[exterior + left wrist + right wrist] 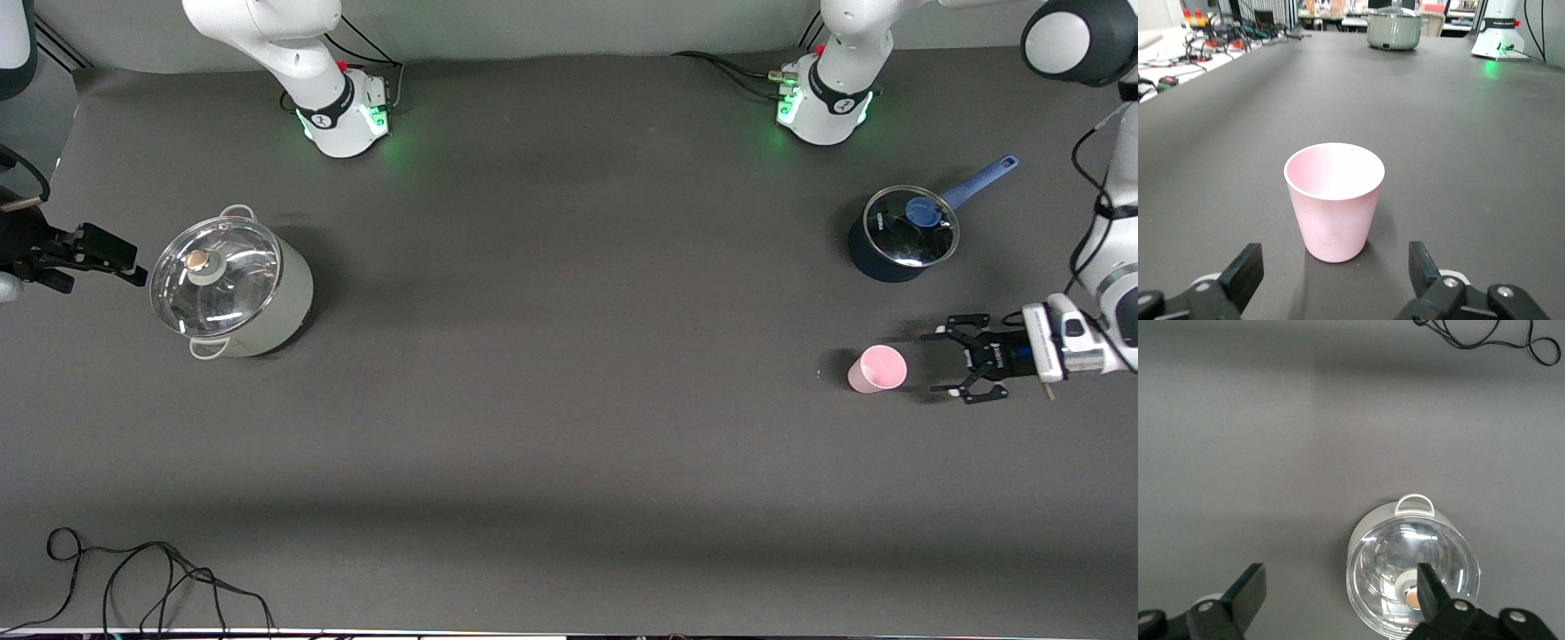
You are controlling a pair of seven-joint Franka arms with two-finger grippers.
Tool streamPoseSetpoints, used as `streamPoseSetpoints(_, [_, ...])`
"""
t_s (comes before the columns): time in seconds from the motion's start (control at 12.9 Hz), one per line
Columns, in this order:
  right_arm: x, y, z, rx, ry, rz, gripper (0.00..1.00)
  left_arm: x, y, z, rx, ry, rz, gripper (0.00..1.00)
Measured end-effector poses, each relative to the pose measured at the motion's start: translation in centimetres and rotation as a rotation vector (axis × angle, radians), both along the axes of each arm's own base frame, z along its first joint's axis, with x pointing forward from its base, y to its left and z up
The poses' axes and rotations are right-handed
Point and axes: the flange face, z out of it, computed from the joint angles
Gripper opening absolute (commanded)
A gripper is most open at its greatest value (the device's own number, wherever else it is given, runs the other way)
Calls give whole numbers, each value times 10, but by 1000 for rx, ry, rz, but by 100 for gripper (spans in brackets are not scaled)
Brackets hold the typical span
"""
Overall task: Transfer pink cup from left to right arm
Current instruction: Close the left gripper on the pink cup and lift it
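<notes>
We count one pink cup (877,369) on the dark table (551,427), standing upright with its mouth open upward. It is toward the left arm's end of the table, and it is nearer to the front camera than the blue saucepan (898,236). In the left wrist view the cup (1334,200) stands alone on the mat, touching nothing else.

We see two grippers. The left gripper (949,364) is low over the table just beside the cup, on the side toward the left arm's end. Its fingers (1243,275) are spread apart, one on each side of the line to the cup, and they do not touch the cup; a small gap of mat shows between the fingertips and the cup.

The right gripper (133,267) waits at the right arm's end of the table, just beside the grey-green pot (233,284) and higher than the table. In the right wrist view its fingers (1247,590) are also wide apart and hold nothing, with the pot (1413,570) seen from above.

We count two cooking vessels, and each has one glass lid. The grey-green pot has two loop handles and a lid with a round knob. The blue saucepan has one long blue handle and a lid with a blue knob.

One black cable (142,578) lies in loops near the table edge closest to the front camera, toward the right arm's end.
</notes>
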Motion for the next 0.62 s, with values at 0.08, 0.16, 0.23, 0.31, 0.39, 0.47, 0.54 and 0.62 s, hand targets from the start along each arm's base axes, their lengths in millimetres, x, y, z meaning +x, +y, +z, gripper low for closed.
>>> streamPoseSetpoints(0.08, [0, -1, 0, 0, 0, -2, 100, -1, -5, -10, -25, -18, 3, 97])
streamPoseSetpoints(0.16, [0, -2, -1, 0, 0, -4, 100, -2, -11, -20, -48, -33, 4, 97])
streamPoseSetpoints(0.23, [1, -3, -1, 0, 0, -6, 100, -2, -18, -30, -69, -46, 0, 98])
streamPoseSetpoints(0.31, [1, -4, -2, 0, 0, -7, 100, -1, -26, -36, -90, -56, -3, 98])
streamPoseSetpoints(0.39, [1, -5, -2, 0, 0, -9, 100, 0, -34, -41, -111, -64, -1, 98])
streamPoseSetpoints(0.47, [1, -6, -2, 0, -1, -10, 100, 2, -41, -45, -128, -72, 0, 98])
streamPoseSetpoints(0.54, [1, -6, -2, -1, -2, -11, 100, 2, -47, -49, -142, -78, -1, 98])
streamPoseSetpoints(0.62, [2, -8, -2, -1, -4, -14, 100, 3, -53, -53, -157, -85, -3, 98])
